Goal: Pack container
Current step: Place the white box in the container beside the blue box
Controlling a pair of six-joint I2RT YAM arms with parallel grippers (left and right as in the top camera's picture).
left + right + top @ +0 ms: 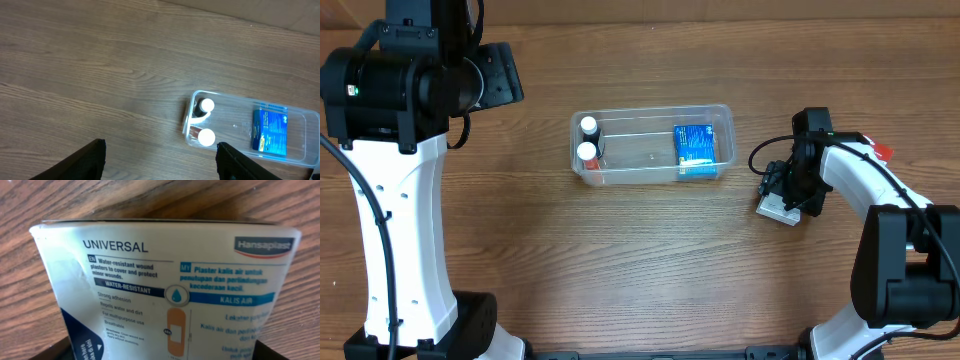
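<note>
The right claw (802,195) hangs low over the wooden table (650,260) with a white Hansaplast plaster box (165,295) directly under it and between its dark fingers (280,351). The fingers stand wide apart at the box's two sides, but I cannot tell whether they pinch it. The container (652,172) sits on the table well apart from this claw, off to its left and a little farther out. At the container's end nearest the right claw lies a blue packet (695,150); at the far end stand two white-capped bottles (587,140), side by side. The left claw (160,160) is raised high and released, fingers (92,159) spread on nothing, the container below it and to its right
</note>
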